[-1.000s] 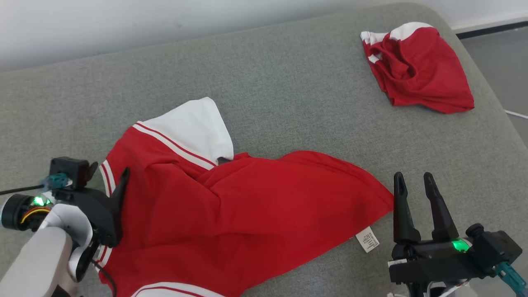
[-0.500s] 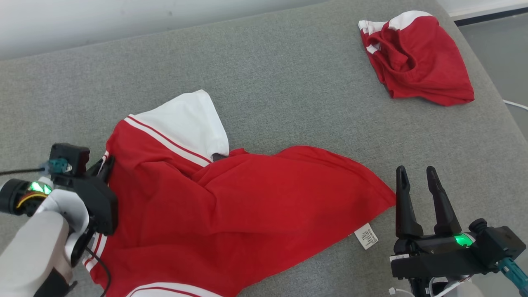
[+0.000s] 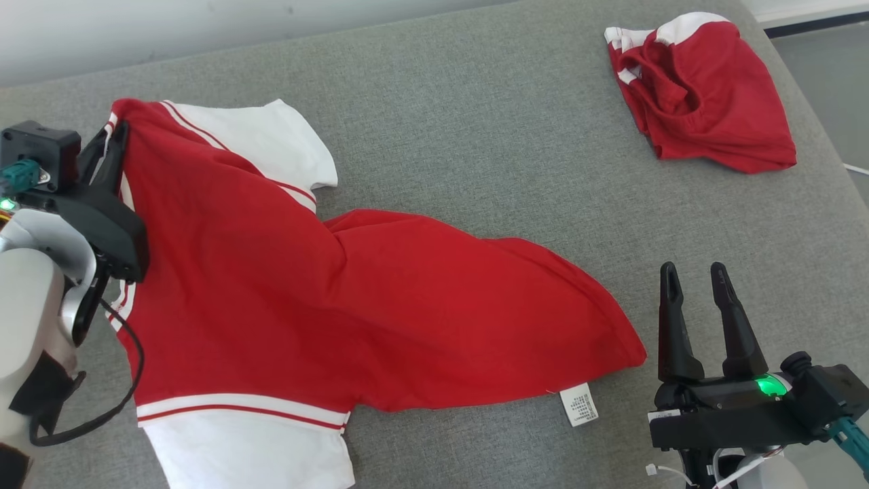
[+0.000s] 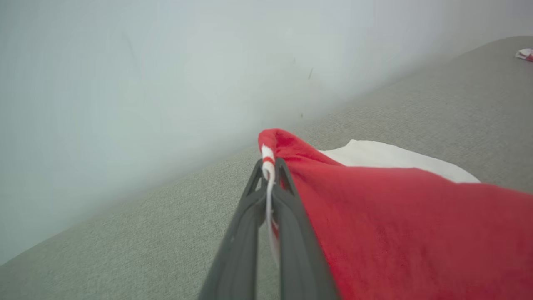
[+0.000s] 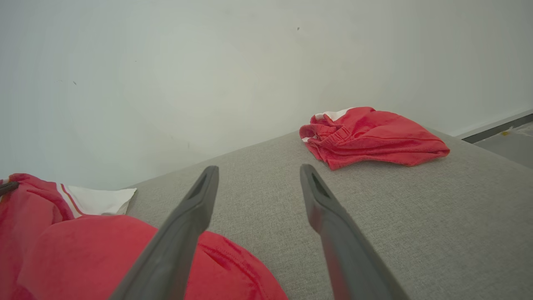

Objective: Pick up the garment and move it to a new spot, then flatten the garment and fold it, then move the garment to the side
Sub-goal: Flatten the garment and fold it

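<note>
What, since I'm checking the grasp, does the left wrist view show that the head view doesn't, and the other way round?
Left wrist view: the left gripper seen close, its tips pinching the white-and-red striped trim of the red shirt. Head view: most of that shirt spread over the grey cushion, its care label, the near white sleeve, and the open right gripper beside the hem, touching nothing. Both: the left gripper holding the shirt's edge, the far white sleeve, cushion and pale wall.
</note>
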